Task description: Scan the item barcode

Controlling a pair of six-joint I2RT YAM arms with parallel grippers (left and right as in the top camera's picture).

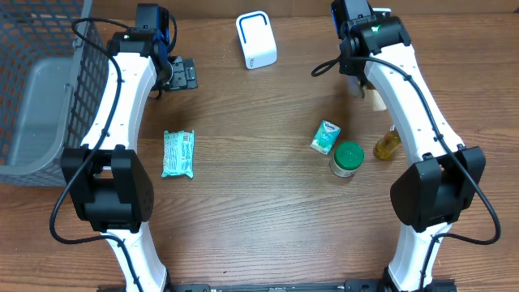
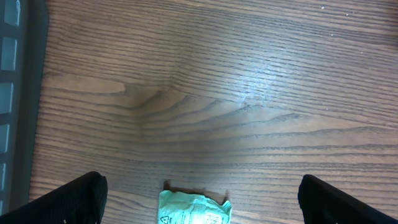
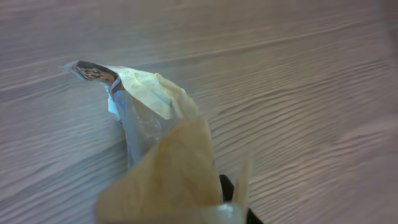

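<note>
We are holding the cream packet (image 3: pixel 165 155) in the right gripper (image 1: pixel 362 84). Its jaws are pinched nearly together on the packet's lower end, and the crinkled foil top is sticking out over the wood. Seen from overhead, the packet is sitting well to the right of the white scanner (image 1: pixel 255 39) and a little nearer to us than it. It is not in front of the scanner's face. We cannot tell whether the packet is touching the table (image 1: pixel 259 219), and no barcode is showing in the wrist view.

We are judging the pickup as done. Carrying the packet over to the scanner and turning its code toward it are still to do.

The left gripper (image 1: pixel 180 73) is hanging to the left of the scanner with its jaws wide apart and nothing between them. A teal packet (image 1: pixel 178 154) is lying left of the scanner and nearer to us. A small teal box (image 1: pixel 325 136), a green-lidded jar (image 1: pixel 348 158) and a yellow bottle (image 1: pixel 387 144) are waiting right of the scanner, also nearer to us. A wire basket (image 1: pixel 32 49) is standing far to the scanner's left.
</note>
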